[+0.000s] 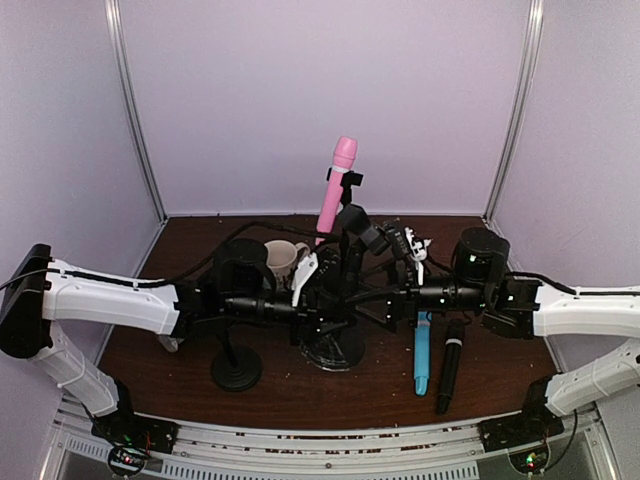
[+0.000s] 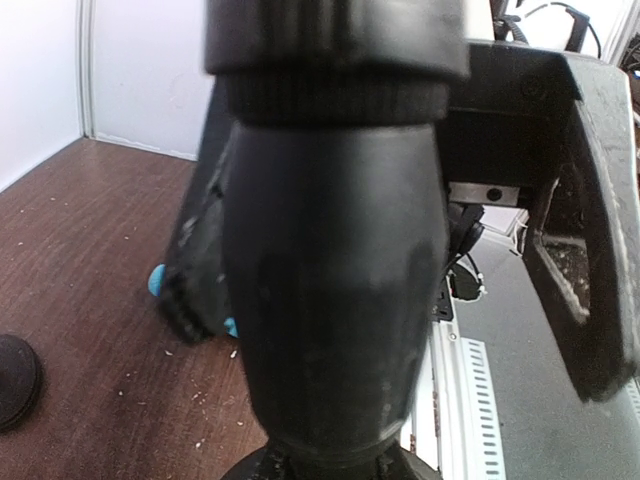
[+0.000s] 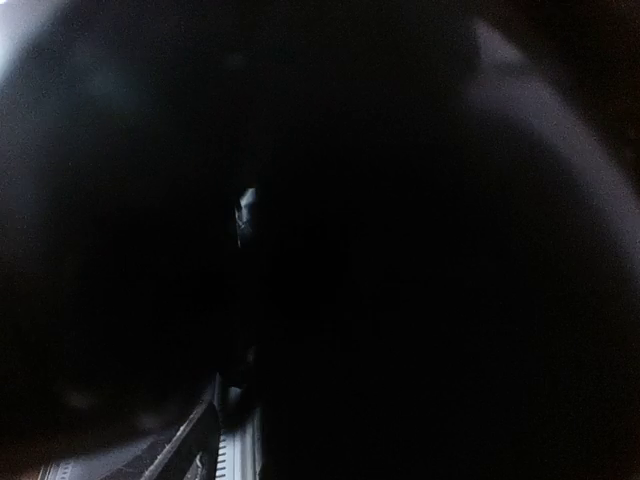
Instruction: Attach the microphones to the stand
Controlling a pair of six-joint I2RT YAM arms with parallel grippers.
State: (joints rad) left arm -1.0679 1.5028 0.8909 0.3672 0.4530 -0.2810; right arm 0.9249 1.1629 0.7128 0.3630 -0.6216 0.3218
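Note:
The pink microphone (image 1: pixel 340 187) stands upright in a clip at the top of the black stand (image 1: pixel 336 345) in the middle of the table. On the table to the stand's right lie the light blue microphone (image 1: pixel 422 352) and, beside it, the black microphone (image 1: pixel 449 368). My left gripper (image 1: pixel 316 292) reaches in from the left and is shut on the stand's post (image 2: pixel 335 300), which fills the left wrist view. From the right, my right gripper (image 1: pixel 395 292) presses close to the stand. Its wrist view is almost black, so its jaws are hidden.
A beige cup (image 1: pixel 286 258) sits behind my left wrist. A small black round-based post (image 1: pixel 237 370) stands at front left of the stand. Metal rails run along the table's near edge (image 1: pixel 330 440). Cables cross near the stand's top.

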